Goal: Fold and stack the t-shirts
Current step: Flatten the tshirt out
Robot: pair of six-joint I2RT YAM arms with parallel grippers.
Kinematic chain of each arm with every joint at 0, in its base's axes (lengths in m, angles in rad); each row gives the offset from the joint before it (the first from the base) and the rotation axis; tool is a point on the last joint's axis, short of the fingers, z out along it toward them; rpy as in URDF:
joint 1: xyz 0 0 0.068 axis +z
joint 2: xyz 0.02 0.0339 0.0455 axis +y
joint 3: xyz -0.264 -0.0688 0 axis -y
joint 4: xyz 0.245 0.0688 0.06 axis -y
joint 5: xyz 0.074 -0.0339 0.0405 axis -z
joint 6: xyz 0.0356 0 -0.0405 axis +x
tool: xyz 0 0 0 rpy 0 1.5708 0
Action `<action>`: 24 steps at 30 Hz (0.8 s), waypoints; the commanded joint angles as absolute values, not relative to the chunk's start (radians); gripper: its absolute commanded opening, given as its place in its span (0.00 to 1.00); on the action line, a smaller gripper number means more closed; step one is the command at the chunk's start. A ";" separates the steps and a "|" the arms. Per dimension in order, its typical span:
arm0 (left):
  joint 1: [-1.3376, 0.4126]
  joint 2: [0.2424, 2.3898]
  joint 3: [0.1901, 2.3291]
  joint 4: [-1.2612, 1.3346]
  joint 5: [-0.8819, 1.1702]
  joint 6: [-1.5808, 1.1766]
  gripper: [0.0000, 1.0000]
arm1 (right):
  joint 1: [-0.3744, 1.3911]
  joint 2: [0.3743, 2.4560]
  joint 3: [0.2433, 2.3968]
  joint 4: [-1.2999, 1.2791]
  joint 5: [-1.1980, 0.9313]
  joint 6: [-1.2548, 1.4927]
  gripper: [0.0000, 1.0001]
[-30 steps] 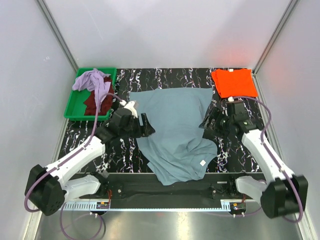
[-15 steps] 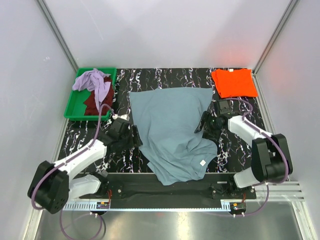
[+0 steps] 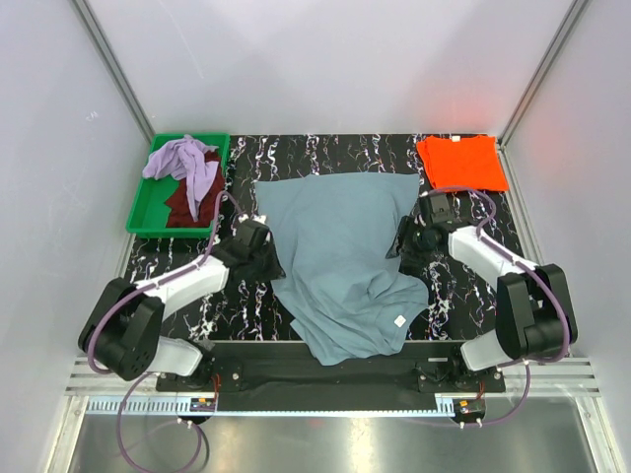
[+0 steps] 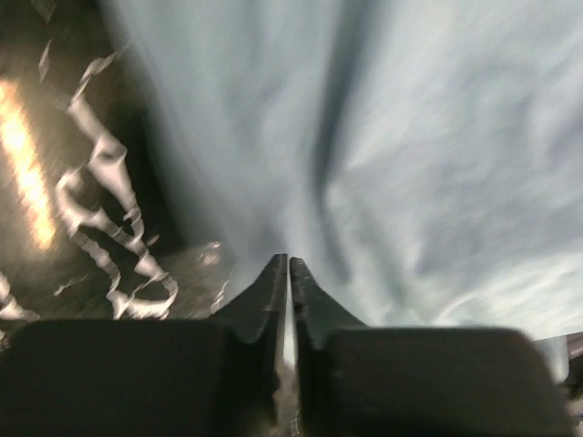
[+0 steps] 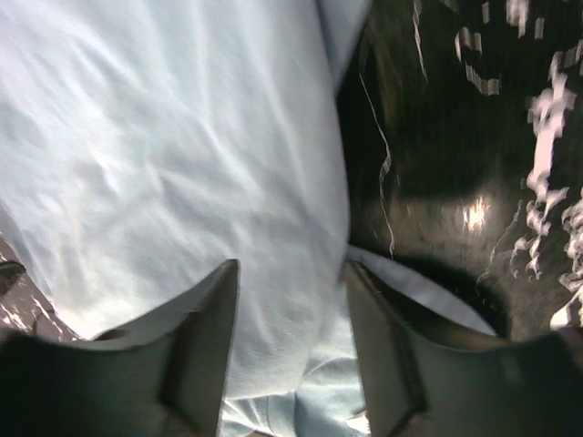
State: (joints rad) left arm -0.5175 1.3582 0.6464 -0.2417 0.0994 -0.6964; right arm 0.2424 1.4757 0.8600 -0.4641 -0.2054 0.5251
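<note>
- L jaws: closed to a sliver at the left edge of the blue shirt (image 3: 340, 251), abt mid-length. Creases run to my tips, so I judge cloth is pinched; how much, can't tell.
- R jaws: open, astride the right edge of the same shirt, cloth between them, nothing gripped yet.
- Blue shirt: spread mid-bench (image 3: 463, 291), near end rumpled w/ layers doubled.
- Orange shirt (image 3: 460, 163): folded, far-right corner.
- Lavender shirt (image 3: 177, 158) and maroon shirt (image 3: 182, 202): heaped in the tray (image 3: 158, 230), far left.
- Risk 1: L pinch may be thin. On a lift it could slip, the edge drops, the fold goes skew.
- Risk 2: R may close on the top layer only, or scrape the bench, and the sides then rise uneven.
- Risk 3: the rumpled near end drags along and creases get locked into the fold.
- Risk 4: R works not far from the orange shirt, so a wide swing could disturb it.
</note>
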 commanded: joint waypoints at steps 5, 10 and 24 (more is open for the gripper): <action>-0.522 1.289 0.698 -0.227 0.061 -0.701 0.00 | 0.249 1.610 1.012 -0.371 -0.164 0.449 0.49; -0.522 1.209 0.655 -0.285 0.003 -0.712 0.14 | 0.249 1.771 1.132 -0.347 -0.170 0.440 0.49; -0.522 1.023 0.563 -0.314 0.020 -0.715 0.56 | 0.342 2.238 1.733 -0.363 -0.413 0.325 0.52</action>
State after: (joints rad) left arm -0.5182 1.0473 0.5858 -0.3462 0.0067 -0.7086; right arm 0.2844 2.1612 1.5574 -0.3374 -0.3214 0.4084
